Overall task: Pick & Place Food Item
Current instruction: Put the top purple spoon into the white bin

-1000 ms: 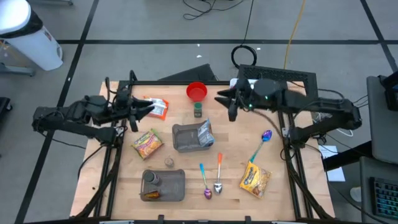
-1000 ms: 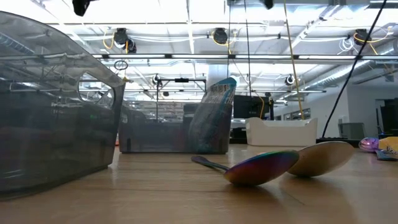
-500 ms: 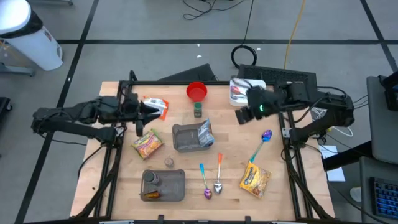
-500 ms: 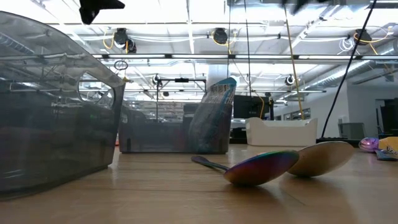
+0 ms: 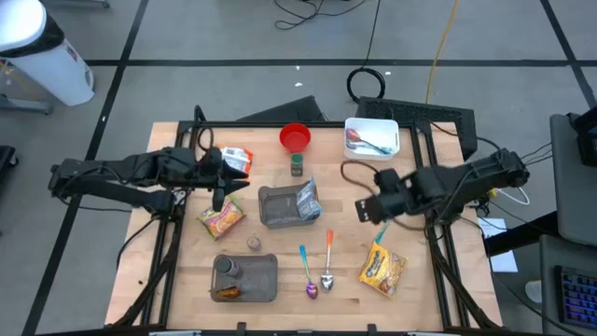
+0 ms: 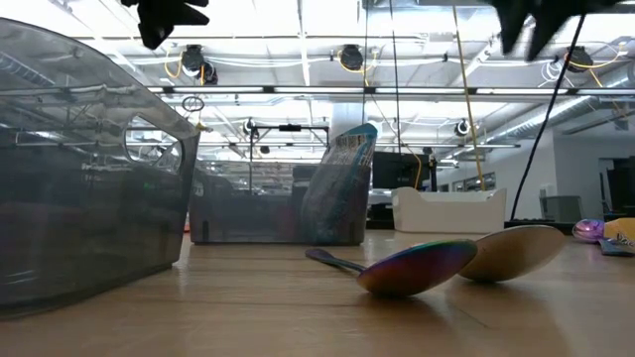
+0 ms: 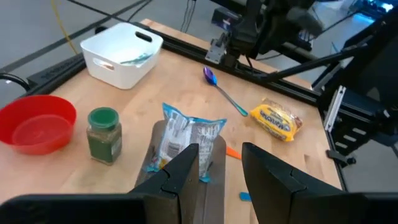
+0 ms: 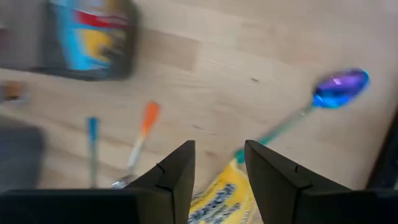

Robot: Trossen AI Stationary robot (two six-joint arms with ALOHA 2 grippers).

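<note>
My right pincer (image 5: 366, 209) hung spread and empty; the yellow snack bag (image 5: 382, 268) lay just below its fingertips, beside the purple spoon (image 8: 336, 88). My left pincer (image 5: 231, 183), also spread, hovered beside the grey bin (image 5: 276, 207).

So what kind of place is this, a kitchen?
More likely a robot lab or workshop. Taped lines cross the floor, cables trail beside the table, and long ceiling lights hang over a big open hall.
</note>
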